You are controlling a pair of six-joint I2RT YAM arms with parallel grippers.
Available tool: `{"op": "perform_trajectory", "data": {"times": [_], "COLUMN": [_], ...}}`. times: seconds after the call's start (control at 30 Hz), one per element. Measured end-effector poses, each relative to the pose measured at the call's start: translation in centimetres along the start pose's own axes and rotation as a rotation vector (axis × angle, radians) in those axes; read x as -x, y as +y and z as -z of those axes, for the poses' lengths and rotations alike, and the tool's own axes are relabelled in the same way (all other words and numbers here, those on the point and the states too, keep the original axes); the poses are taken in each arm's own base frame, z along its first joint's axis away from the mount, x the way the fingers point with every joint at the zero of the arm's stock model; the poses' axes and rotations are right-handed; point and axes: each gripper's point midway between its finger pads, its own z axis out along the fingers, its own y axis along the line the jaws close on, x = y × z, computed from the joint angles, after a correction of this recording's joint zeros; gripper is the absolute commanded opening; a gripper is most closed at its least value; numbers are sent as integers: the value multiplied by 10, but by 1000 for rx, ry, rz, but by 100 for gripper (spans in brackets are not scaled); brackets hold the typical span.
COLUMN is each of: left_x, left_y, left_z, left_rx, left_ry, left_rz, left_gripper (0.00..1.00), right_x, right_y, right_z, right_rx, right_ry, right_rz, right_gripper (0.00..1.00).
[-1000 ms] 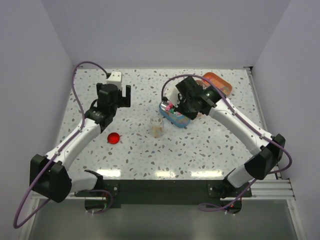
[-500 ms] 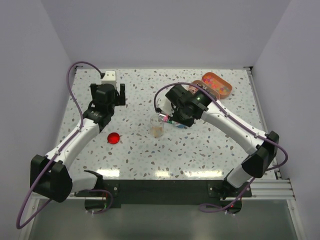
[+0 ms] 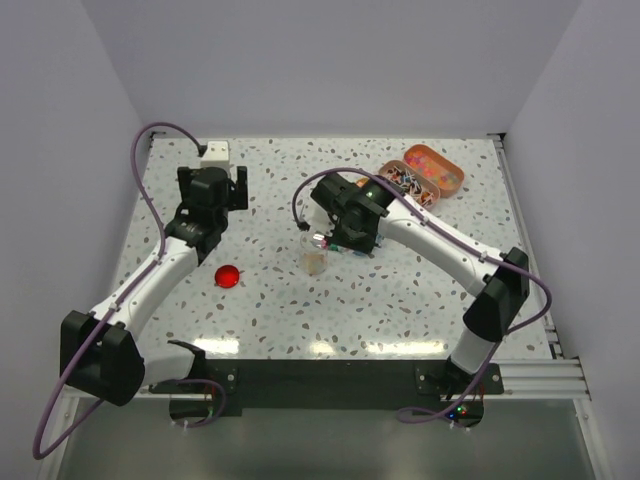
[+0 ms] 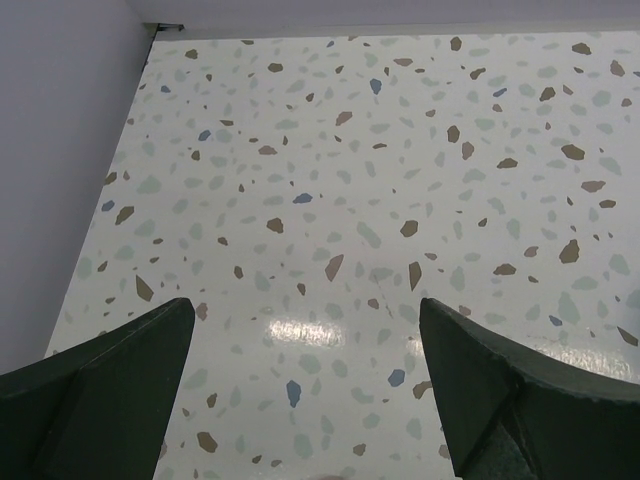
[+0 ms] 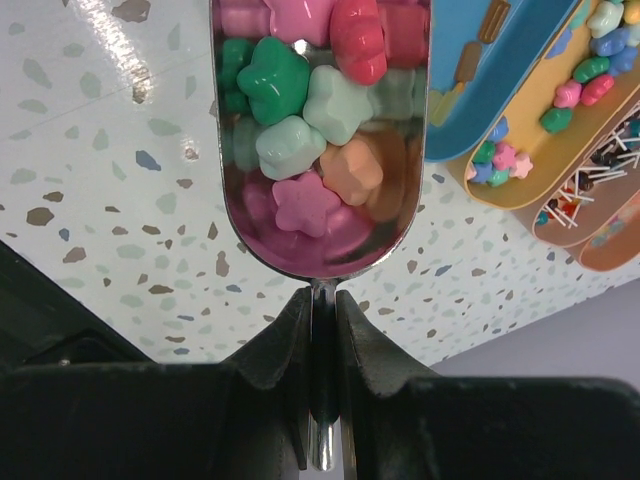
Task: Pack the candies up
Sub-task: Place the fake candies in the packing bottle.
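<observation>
right end effector [image 5: 322, 312] moved left | candies [image 5: 305, 120] in gripped scoop [image 5: 320, 445]

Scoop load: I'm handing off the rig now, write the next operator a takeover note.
Left gripper: open, empty, over bare table.
Right gripper: shut on the scoop, full of candies, close by the clear jar.
Red lid: off, on the table left of the jar.
Tins: far right.
Left to do: tip this load into the jar, probably scoop more, then lid on.

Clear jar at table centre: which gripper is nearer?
Right. The right gripper, gripping the scoop, is just beside the jar; the left gripper is well apart, toward the far-left corner.
</observation>
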Motion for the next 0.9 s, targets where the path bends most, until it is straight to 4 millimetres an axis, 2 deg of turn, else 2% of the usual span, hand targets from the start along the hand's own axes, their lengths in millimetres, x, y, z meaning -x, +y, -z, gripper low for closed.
{"op": "perform_trajectory", "data": {"times": [0.9], "left_x": [-3], "left_y": [0], "left_z": [-1], "left_rx": [1], "left_ry": [3], "left_rz": [-18], "left_gripper": [100], "right_x": [-3], "right_y": [-4], "right_z": [6], "right_rx": [-142], "right_ry": [104], "right_rz": [95], "right_gripper": [0]}}
